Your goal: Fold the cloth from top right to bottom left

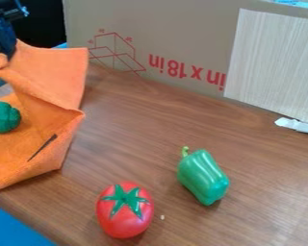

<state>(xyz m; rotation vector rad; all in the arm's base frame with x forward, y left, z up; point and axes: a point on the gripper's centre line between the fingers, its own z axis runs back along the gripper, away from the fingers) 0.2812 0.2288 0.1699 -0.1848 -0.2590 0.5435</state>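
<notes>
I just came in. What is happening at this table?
The robot's gripper holds the orange cloth by a raised part, at upper left. The fold is not finished: the cloth's lower part lies on the table, with a round green thing on it. A red tomato and a green pepper lie nearby.

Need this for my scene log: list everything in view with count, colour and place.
Cloth: one, orange, left edge, its upper corner raised
Dark streak: one, on the cloth
Lobed toy: one, dark green, on the cloth
Tomato: one, red with green top, bottom centre-left
Pepper: one, green, right of the tomato
Speck: one, pale, beside the tomato
Table: one, brown
Cardboard: one, tan with red print, behind
Panel: one, pale wood-grain, upper right
Strip: one, whitish, right edge
Blue area: one, bottom left
Gripper: one, blue and black, upper left, holding the raised corner
</notes>
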